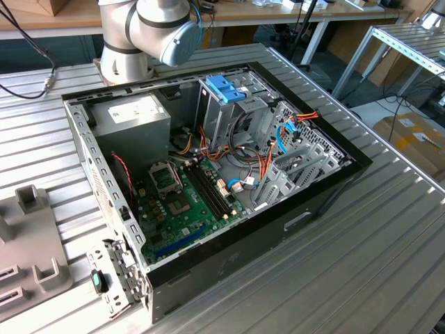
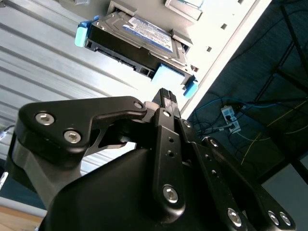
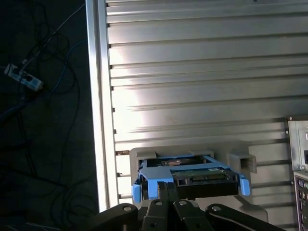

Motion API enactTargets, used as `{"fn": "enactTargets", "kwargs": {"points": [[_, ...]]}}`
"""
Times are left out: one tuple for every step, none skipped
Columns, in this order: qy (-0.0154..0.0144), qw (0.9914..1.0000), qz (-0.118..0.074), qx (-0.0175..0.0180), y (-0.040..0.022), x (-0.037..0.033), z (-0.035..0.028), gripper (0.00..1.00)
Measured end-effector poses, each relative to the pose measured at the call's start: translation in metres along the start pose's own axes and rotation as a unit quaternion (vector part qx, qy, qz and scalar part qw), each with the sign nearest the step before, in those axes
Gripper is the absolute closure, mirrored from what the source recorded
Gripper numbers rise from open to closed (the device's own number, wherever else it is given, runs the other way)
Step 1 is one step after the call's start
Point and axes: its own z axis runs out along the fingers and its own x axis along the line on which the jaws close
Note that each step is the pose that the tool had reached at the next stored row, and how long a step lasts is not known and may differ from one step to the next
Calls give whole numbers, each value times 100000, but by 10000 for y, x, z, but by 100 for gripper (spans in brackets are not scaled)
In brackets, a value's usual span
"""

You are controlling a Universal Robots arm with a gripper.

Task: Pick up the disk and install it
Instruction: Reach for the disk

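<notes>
Although the black links of the hand (image 3: 167, 186) cover its near edge in the first wrist view, the disk (image 3: 192, 174) can be seen standing upright in a grey holder (image 3: 240, 161) on the ribbed metal desk (image 3: 192, 72), close to the desk's edge, its light blue carrier framing it. In the second wrist view the disk (image 2: 139, 36) shows its labelled face and dark side, with the hand (image 2: 165, 96) right at the carrier's blue end; contact cannot be made out, but the hand is together, not clamped on the carrier. Beyond the desk's edge the floor (image 3: 43, 120) is dark, with loose cables hard to follow. In the exterior view the arm (image 1: 149, 28) is cut off by the frame's top, behind an open computer case (image 1: 327, 188) whose drive cage carries a blue bracket (image 1: 224, 88). A grey fixture (image 1: 28, 229) at the exterior view's left is partly cropped.
</notes>
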Motion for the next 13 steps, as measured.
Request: {"fn": "enactTargets", "kwargs": {"points": [[7,100000,-2,4,0,0,0,89],[11,100000,-1,6,0,0,0,89],[9,100000,3,6,0,1,0,89],[0,100000,3,1,0,1,1,89],[-9,100000,6,3,-6,1,3,89],[2,100000,1,9,-24,-1,2,89],[2,100000,3,8,-34,-2,3,89],[2,100000,5,10,-46,-3,3,89],[0,100000,3,12,-55,-3,3,89],[1,100000,4,17,-64,-4,3,89],[0,100000,4,22,-64,-4,3,89],[-3,100000,6,21,-64,-4,3,89],[-7,100000,-1,62,-65,-4,3,89]]}}
